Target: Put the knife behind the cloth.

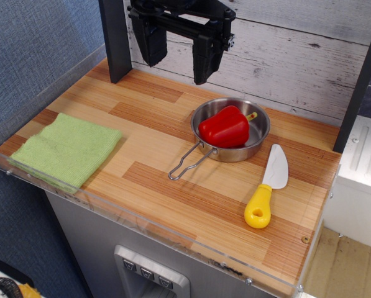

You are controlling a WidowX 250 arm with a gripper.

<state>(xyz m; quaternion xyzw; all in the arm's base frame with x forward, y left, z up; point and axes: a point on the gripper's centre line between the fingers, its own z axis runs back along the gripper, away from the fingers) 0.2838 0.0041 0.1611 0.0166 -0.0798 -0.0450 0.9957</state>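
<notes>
observation.image: the gripper (179,59) is hanging above the back edge of the wooden worktop (154,180), its fingers (205,62) standing apart and holding nothing.

The toy knife (267,187) is lying flat near the front right corner of the worktop, its yellow handle pointing toward the front edge and its white blade toward the back. The light-green cloth (67,149) is lying folded at the front left corner, well apart from the knife. Between them, nearer the knife, a steel pan (230,131) is sitting with a red bell pepper (224,127) resting inside, its wire handle reaching toward the front edge.
</notes>
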